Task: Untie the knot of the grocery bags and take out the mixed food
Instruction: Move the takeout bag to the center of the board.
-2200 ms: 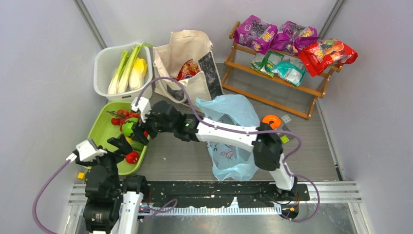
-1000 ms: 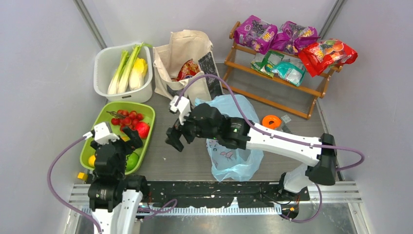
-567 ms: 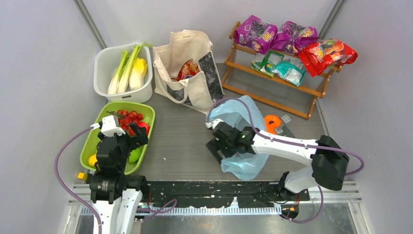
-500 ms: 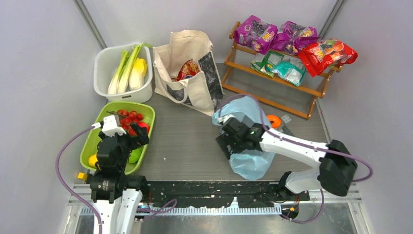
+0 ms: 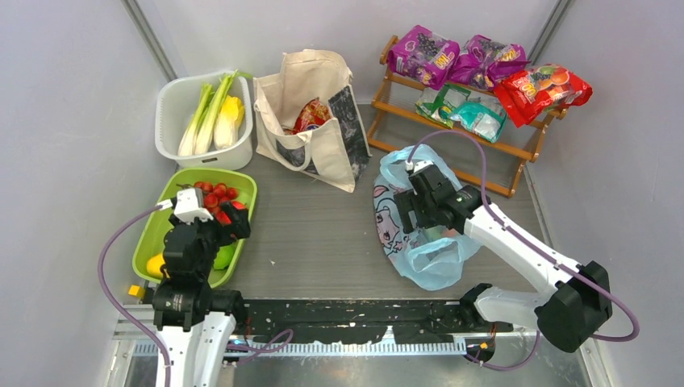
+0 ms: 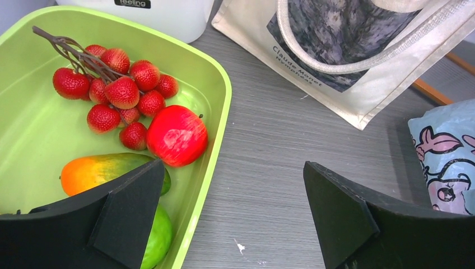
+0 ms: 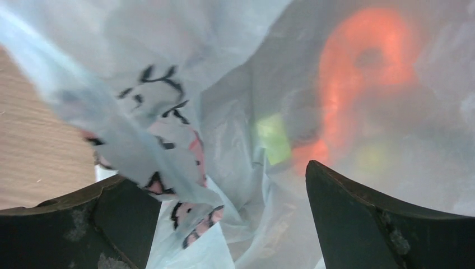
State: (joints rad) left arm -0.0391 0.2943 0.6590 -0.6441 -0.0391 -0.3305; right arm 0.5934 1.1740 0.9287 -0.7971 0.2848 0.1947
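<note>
The light-blue bag is seen lying on the grey bench, right of the middle and in front of the wooden rack. The right arm is reached over its top part, and the right jaws are placed inside the loose film. In the right wrist view they are spread wide apart, with crumpled printed film hanging between them; nothing is gripped. An orange shape and a yellow-green patch are seen blurred through the plastic, and what they are cannot be told. Whether a knot is in the handles cannot be told either, because the top of the bag is covered by the arm.

The left arm is held over the near right part of the green tray. The left jaws are fully spread too and nothing is held. A bunch of small red fruits, a red apple, an orange-green fruit and a green fruit are lying in the tray.

The canvas tote is standing at the back of the bench, and a red-orange packet is seen inside its open mouth. In the white tub beside it, green-white stalks and a yellow vegetable are laid. A red packet is resting on the right end of the rack.
</note>
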